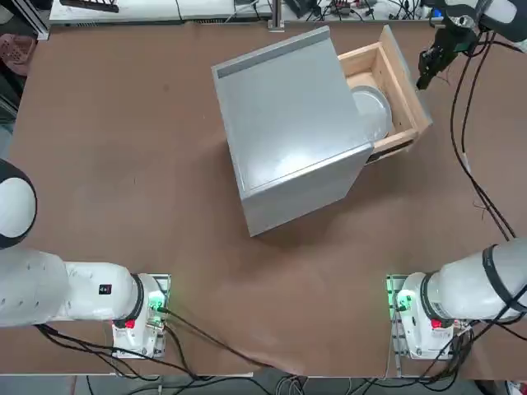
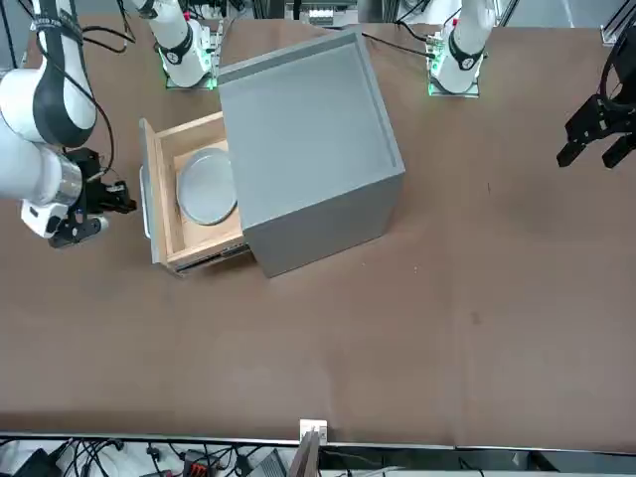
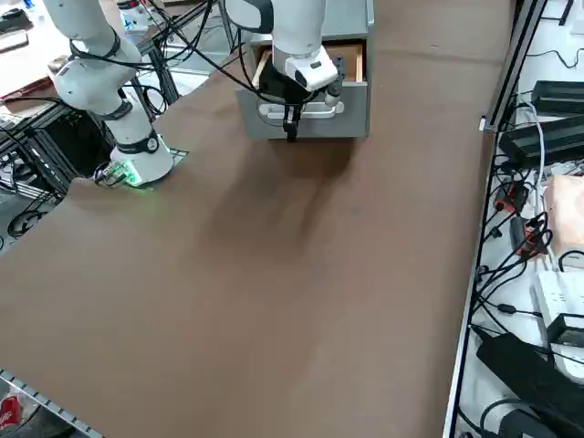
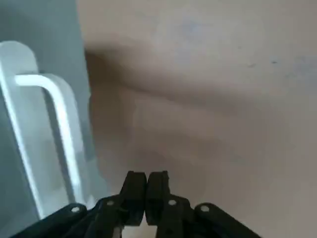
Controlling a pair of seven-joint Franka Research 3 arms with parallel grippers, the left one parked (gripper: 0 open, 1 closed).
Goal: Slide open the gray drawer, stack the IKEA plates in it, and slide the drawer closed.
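Brown table (image 1: 123,164) — gray drawer (image 1: 403,86) open, plate (image 1: 372,107) inside; right pincer (image 1: 426,70) closed, empty, beside handle (image 4: 59,124).

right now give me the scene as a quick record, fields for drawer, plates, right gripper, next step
drawer: drawer pulled out of the cabinet, open
plates: plates lie inside the drawer, partly under the cabinet top; only the top plate shows
right gripper: right gripper just outside the drawer front by the handle, fingers shut, holding nothing
next step: probably push the drawer closed
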